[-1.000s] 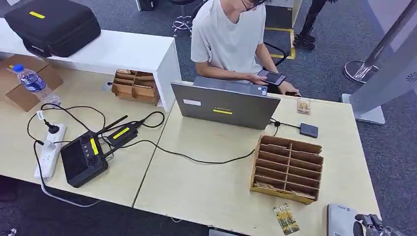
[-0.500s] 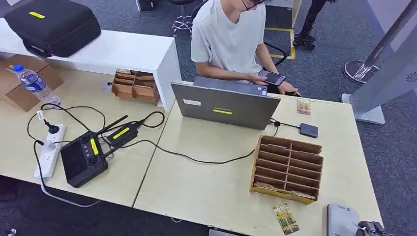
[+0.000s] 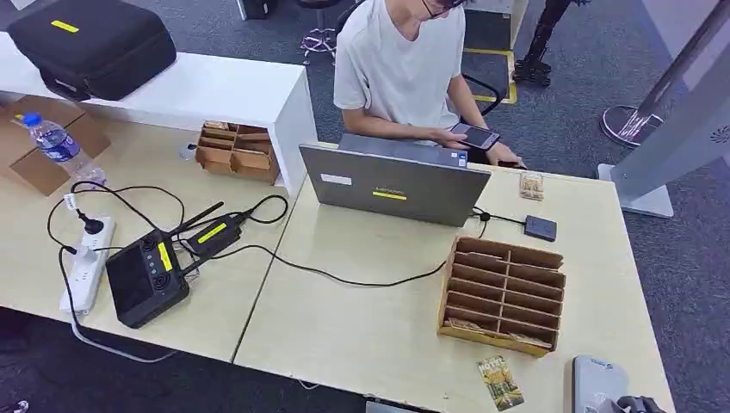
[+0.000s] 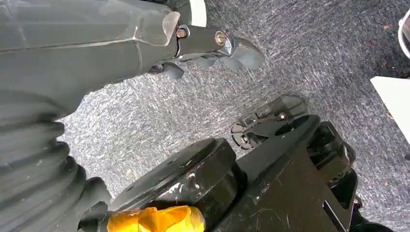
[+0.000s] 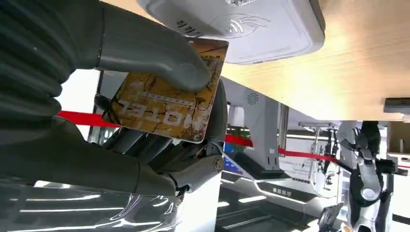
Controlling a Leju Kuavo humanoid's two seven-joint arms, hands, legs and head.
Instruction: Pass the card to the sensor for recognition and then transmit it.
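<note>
My right hand (image 5: 145,121) pinches a brown hotel card (image 5: 164,104) between thumb and fingers. The card's edge sits close to the white sensor (image 5: 251,29), which lies on the wooden table; I cannot tell whether they touch. In the head view the sensor (image 3: 596,381) is at the table's near right corner, and just the tips of my right hand (image 3: 641,403) show beside it at the picture's lower edge. A second hotel card (image 3: 500,383) lies flat on the table to the left of the sensor. My left hand (image 4: 208,46) hangs over grey carpet, holding nothing.
A wooden slotted card rack (image 3: 504,292) stands just beyond the sensor. Behind it are an open laptop (image 3: 392,182), a small black box (image 3: 541,228) on a cable, and a seated person (image 3: 400,69) holding a phone. A controller (image 3: 146,277) and power strip (image 3: 86,262) lie at left.
My right hand has sunk toward the lower edge of the head view, so less of it shows beside the sensor. Nothing on the table has moved.
</note>
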